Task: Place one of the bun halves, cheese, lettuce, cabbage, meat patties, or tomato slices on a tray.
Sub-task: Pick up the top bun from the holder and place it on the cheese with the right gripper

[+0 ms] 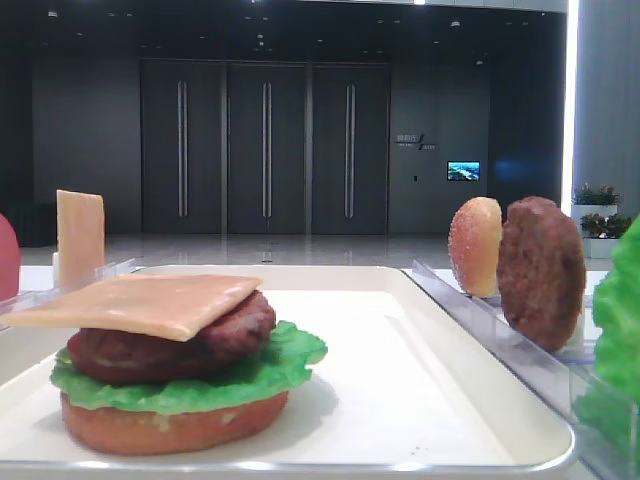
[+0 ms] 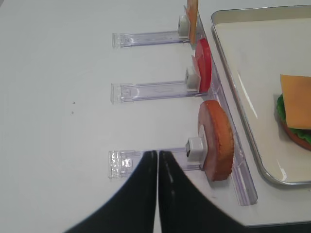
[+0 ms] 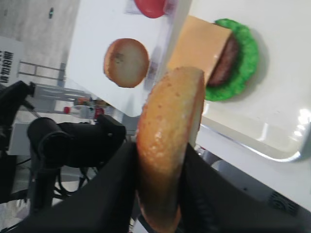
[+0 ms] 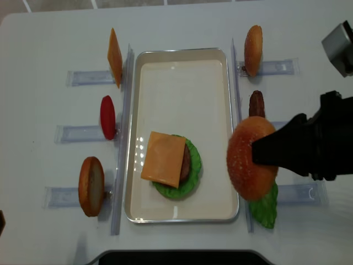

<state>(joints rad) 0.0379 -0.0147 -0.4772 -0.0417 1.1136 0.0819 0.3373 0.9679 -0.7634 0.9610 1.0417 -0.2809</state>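
On the white tray (image 4: pixel 182 94) stands a stack: a bun half (image 1: pixel 170 425) at the bottom, lettuce (image 4: pixel 193 165), a meat patty (image 1: pixel 170 345), and a cheese slice (image 4: pixel 164 159) on top. My right gripper (image 4: pixel 259 152) is shut on a domed bun half (image 4: pixel 245 165), held on edge in the air over the tray's right rim. In the right wrist view the black fingers (image 3: pixel 116 184) clamp both faces of that bun half (image 3: pixel 167 141). My left gripper (image 2: pixel 158 153) is shut and empty above the table, left of a racked bun half (image 2: pixel 216 141).
Clear racks flank the tray. The left ones hold a cheese slice (image 4: pixel 115 57), a tomato slice (image 4: pixel 107 117) and a bun half (image 4: pixel 91 186). The right ones hold a bun half (image 4: pixel 253 42), a patty (image 4: pixel 256 103) and lettuce (image 4: pixel 265 207).
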